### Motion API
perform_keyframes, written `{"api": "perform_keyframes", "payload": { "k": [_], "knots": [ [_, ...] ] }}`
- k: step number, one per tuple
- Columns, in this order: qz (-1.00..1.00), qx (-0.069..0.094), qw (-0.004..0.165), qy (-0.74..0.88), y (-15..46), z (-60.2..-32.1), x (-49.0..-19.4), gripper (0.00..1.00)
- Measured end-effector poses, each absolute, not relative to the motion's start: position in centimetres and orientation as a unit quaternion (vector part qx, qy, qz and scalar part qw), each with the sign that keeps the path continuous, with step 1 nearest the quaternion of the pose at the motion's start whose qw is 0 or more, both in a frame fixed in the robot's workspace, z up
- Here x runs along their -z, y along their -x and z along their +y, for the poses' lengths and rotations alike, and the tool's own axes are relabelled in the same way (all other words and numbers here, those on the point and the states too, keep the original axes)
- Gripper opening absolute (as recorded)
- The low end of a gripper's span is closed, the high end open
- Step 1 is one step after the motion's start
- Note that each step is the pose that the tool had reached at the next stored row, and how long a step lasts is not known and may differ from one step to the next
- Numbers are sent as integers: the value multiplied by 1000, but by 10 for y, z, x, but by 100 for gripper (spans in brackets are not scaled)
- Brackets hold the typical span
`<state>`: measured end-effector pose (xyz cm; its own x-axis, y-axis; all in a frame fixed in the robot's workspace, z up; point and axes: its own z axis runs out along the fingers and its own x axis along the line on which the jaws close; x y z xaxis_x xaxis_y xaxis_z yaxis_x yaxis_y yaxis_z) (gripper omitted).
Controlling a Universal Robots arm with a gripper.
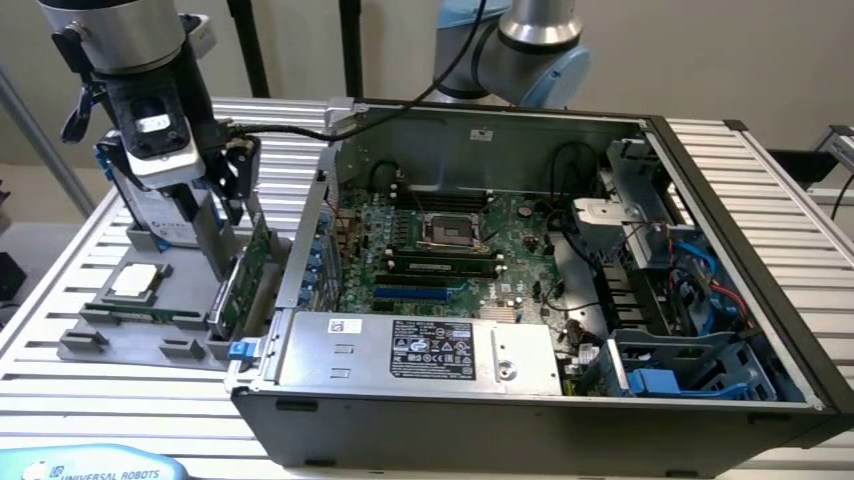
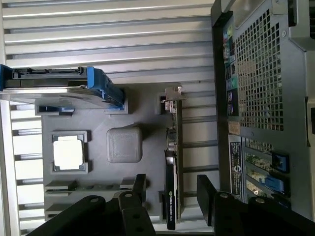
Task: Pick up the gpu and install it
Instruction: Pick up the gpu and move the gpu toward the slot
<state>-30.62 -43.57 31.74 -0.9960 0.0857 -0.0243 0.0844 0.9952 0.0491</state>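
Black fingers [image 2: 139, 184] of the claw [image 2: 173, 188] sit closest to the wrist camera, spread wide with 1 on each side of the gpu [image 2: 171, 162] and a clear gap to the card on both, so nothing is pinched. That gpu stands on its long edge in a slot of the grey parts holder [image 2: 147, 110], its silver bracket at the end away from the claw. This upright pose seems meant to leave its 2 flat faces free for a squeeze from above. Sharing the holder are the square CPU chip [image 2: 70, 152], flat in its own recess, and the hard drive with blue rails [image 2: 59, 84], propped on edge; both are well apart from the fingers. The holder rests on the slatted aluminium tabletop [image 2: 108, 39], just beside the open computer case [image 1: 747, 250]. The case lies on its side so the motherboard [image 1: 441, 240] faces up and its blue slot [image 1: 420, 292] can be reached from overhead. In the exterior view the arm hangs over the holder on that view's left, claw pointing down at the card. My judgement is that the work stands at the approach to the grasp: the gpu is not lifted, and the blue slot holds no card.
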Motion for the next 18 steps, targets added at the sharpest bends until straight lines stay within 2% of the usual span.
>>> {"api": "perform_keyframes", "payload": {
  "k": [18],
  "knots": [
    [999, -24, 13, -43, 306, -443, -285, 54]
  ]
}}
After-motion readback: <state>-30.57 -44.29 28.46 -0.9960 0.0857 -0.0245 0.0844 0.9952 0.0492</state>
